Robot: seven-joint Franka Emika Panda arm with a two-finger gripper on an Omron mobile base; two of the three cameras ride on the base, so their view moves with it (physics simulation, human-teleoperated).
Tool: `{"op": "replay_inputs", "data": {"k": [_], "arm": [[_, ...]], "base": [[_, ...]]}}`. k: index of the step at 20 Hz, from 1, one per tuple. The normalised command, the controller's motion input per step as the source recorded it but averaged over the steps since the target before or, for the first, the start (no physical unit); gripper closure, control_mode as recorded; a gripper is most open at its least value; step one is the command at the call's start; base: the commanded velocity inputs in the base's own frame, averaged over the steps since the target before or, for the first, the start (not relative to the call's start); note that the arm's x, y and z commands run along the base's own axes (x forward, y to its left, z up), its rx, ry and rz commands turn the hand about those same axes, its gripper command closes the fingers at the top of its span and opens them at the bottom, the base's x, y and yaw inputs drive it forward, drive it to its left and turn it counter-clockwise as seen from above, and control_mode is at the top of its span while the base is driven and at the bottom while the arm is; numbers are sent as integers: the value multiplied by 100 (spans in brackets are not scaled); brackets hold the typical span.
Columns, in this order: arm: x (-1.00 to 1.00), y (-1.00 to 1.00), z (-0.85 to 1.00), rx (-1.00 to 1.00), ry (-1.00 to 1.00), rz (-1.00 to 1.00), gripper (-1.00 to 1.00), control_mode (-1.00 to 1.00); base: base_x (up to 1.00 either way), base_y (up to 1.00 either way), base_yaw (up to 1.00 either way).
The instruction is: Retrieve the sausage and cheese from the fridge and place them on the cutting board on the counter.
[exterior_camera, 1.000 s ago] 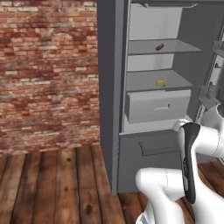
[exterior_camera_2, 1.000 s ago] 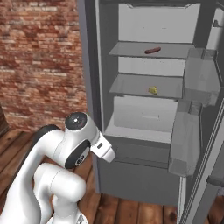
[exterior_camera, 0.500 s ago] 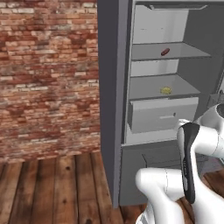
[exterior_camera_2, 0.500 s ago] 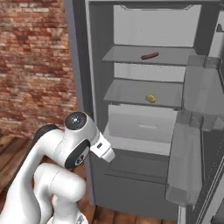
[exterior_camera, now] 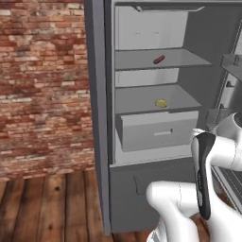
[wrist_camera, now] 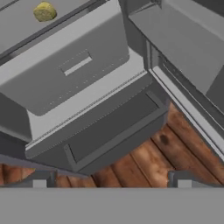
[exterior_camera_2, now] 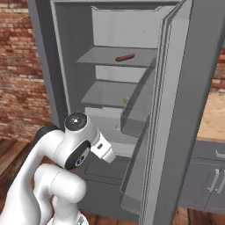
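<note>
The fridge point(exterior_camera: 97, 118) stands open in front of me. The sausage point(exterior_camera: 159, 59) point(exterior_camera_2: 125, 57), short and reddish-brown, lies on the upper shelf. One shelf below sits the cheese point(exterior_camera: 161, 103) point(exterior_camera_2: 126, 100), a pale yellow lump just above the closed grey drawer point(exterior_camera: 156, 132). In the hand view the cheese point(wrist_camera: 44, 12) is at the top left, above the drawer front point(wrist_camera: 74, 65). My gripper point(wrist_camera: 111, 183) is open, low before the fridge's bottom section, with nothing between its fingertips point(wrist_camera: 39, 183). A strip of the tan counter point(exterior_camera_2: 215, 114) shows at the far right. The cutting board is out of view.
The swung-open fridge door point(exterior_camera_2: 193, 110) with its clear door bins point(exterior_camera_2: 136, 116) stands close on my right. A brick wall point(exterior_camera: 42, 85) is on the left, over wooden floor planks point(exterior_camera: 56, 203). Dark drawers point(exterior_camera_2: 211, 180) sit under the counter.
The whole view has shifted: the base has come closer to the fridge, which looms larger, and the door now fills the right base view's right side. The gripper stays open.
</note>
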Motion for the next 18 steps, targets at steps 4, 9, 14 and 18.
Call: {"op": "replay_inputs", "data": {"k": [4, 9, 14, 18], "arm": [[0, 0, 0, 0, 0, 0, -100, 100], [0, 0, 0, 0, 0, 0, -100, 100], [0, 0, 0, 0, 0, 0, -100, 100], [0, 0, 0, 0, 0, 0, -100, 100]], "base": [[49, -24, 0], [47, -8, 0], [36, -3, 0], [5, 0, 0]]}}
